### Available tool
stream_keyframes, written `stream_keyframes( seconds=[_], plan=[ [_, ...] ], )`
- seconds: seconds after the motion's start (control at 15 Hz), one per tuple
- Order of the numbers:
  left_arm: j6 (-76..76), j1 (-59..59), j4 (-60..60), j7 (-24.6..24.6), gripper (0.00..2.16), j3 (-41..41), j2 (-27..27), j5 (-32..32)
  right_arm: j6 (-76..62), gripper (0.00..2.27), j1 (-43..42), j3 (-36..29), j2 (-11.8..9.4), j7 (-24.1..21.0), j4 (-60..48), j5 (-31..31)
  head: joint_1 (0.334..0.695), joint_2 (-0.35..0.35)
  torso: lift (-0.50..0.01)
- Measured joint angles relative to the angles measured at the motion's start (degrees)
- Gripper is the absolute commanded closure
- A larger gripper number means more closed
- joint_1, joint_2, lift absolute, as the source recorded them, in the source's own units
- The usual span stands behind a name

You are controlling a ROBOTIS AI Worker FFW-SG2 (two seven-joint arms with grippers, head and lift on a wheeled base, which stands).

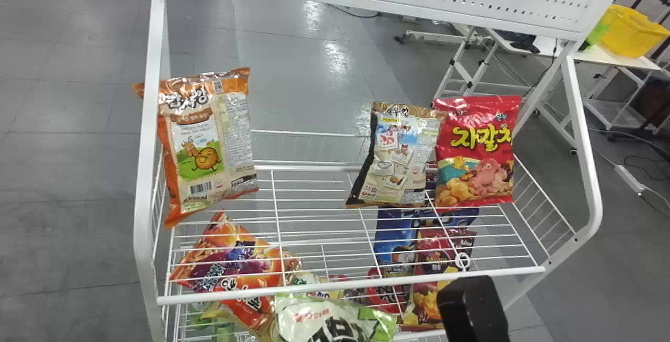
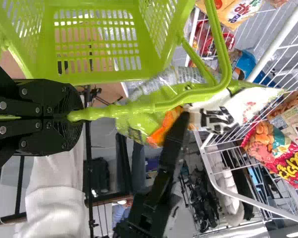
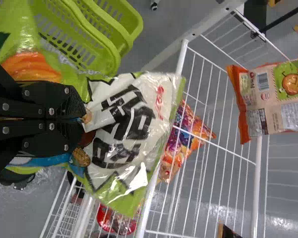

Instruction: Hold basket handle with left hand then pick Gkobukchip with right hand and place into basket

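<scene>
At the head view's bottom edge, the black part of my right gripper (image 1: 473, 308) shows to the right of the green-and-white Gkobukchip bag (image 1: 335, 323). In the right wrist view my right gripper (image 3: 83, 120) is shut on the middle of the bag (image 3: 121, 129), which hangs in front of the rack. In the left wrist view my left gripper (image 2: 72, 117) is shut on the handle (image 2: 134, 109) of the green basket (image 2: 94, 77). The bag (image 2: 221, 111) shows behind the handle there, beside the dark right gripper (image 2: 164, 173). The basket (image 3: 97, 44) hangs beside the bag in the right wrist view.
A white wire rack (image 1: 356, 282) stands ahead. An orange bag (image 1: 209, 143), a brown bag (image 1: 400, 156) and a red bag (image 1: 476, 153) hang above its upper shelf. Several more snack bags lie below. The rack's side post (image 1: 586, 148) rises at the right.
</scene>
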Motion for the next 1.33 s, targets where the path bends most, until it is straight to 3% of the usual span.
stream_keyframes(
  seconds=[0.33, 0.53, 0.8, 0.87, 0.93, 1.0, 1.07, 1.33],
  plan=[
    [0.00, -0.52, 0.14, -0.21, 1.40, 0.23, 0.00, 0.42, 0.00, 1.95, 1.63, 7.28, -1.90, -5.93, 1.34, 0.63, 0.695, -0.350, -0.032],
    [0.00, -0.53, 0.12, -0.53, 1.40, 0.50, 0.00, 0.71, 0.00, 1.95, 1.50, 12.03, -3.32, -6.57, 6.92, 2.48, 0.695, -0.350, -0.032],
    [0.00, -0.53, 0.23, -1.02, 1.40, 0.65, 0.00, 0.74, 0.00, 1.94, 0.79, 18.20, -3.59, -6.41, 16.32, 4.32, 0.695, -0.350, -0.032],
    [0.00, -0.45, 0.24, -1.16, 1.40, 0.73, 0.00, 0.74, 0.00, 1.70, 0.30, 19.35, -3.51, -6.39, 17.91, 4.78, 0.695, -0.350, -0.032],
    [0.00, -0.28, 0.24, -1.41, 1.40, 0.91, 0.00, 0.77, 0.00, 1.05, -0.08, 20.42, -3.43, -6.05, 19.48, 5.48, 0.695, -0.350, -0.032],
    [0.00, -0.09, 0.23, -1.59, 1.40, 1.18, 0.00, 0.94, 0.00, 0.27, -0.23, 21.05, -3.42, -5.58, 20.66, 6.24, 0.695, -0.350, -0.032],
    [0.00, 0.04, 0.20, -1.71, 1.40, 1.44, 0.00, 1.11, 0.00, 0.00, -0.27, 21.28, -3.45, -5.23, 21.37, 7.00, 0.695, -0.350, -0.032],
    [0.00, 0.34, 0.20, -2.24, 1.40, 2.33, 0.00, 1.59, 0.00, 0.05, 0.42, 19.06, -3.68, -2.89, 20.35, 9.57, 0.695, -0.350, -0.032]
  ],
)
